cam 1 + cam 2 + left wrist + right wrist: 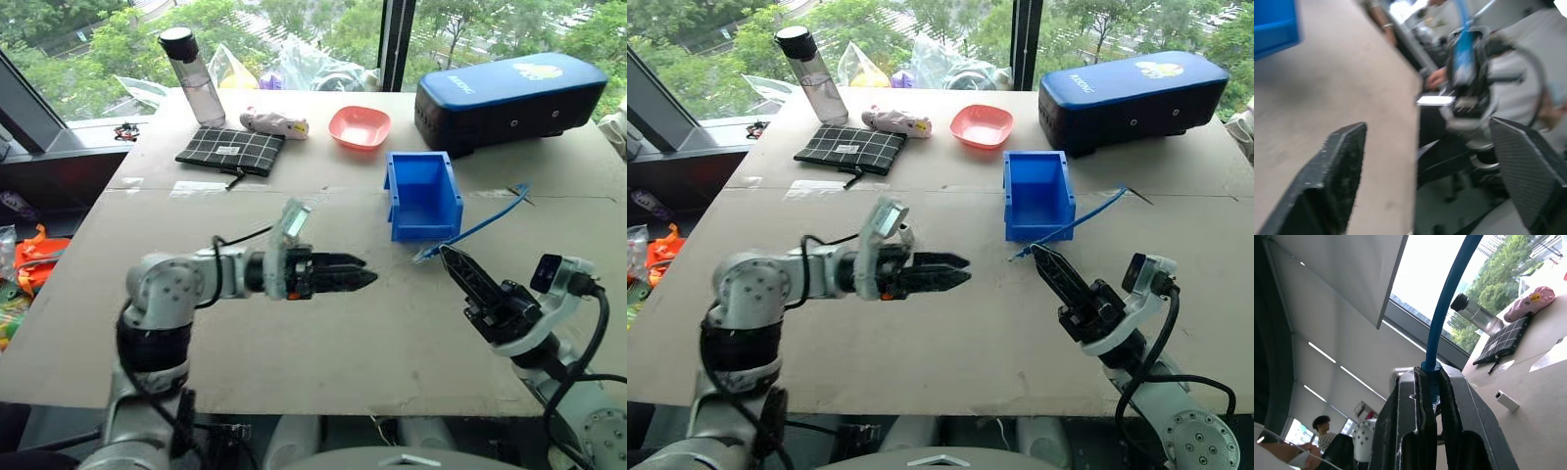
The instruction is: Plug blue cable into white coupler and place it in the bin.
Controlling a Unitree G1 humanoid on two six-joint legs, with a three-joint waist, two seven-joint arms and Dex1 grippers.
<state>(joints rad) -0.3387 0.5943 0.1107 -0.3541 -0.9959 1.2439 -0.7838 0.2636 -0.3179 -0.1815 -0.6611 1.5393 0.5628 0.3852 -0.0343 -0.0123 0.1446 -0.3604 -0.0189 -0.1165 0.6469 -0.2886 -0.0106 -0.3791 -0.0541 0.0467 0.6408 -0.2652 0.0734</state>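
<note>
On the right, right tool (1431,382) clamping blue cable (1449,298), white coupler (1507,400) on table visible from its wrist, left tool (1425,147) wide.

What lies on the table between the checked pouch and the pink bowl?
A small pink soft case lies between the checked pouch and the pink bowl, set slightly further back. Both eye views show it.

bin (423,196): glossy plastic | table (294,323): matt cardboard-like | pouch (230,150): checked cloth | bottle (194,76): clear plastic
</note>
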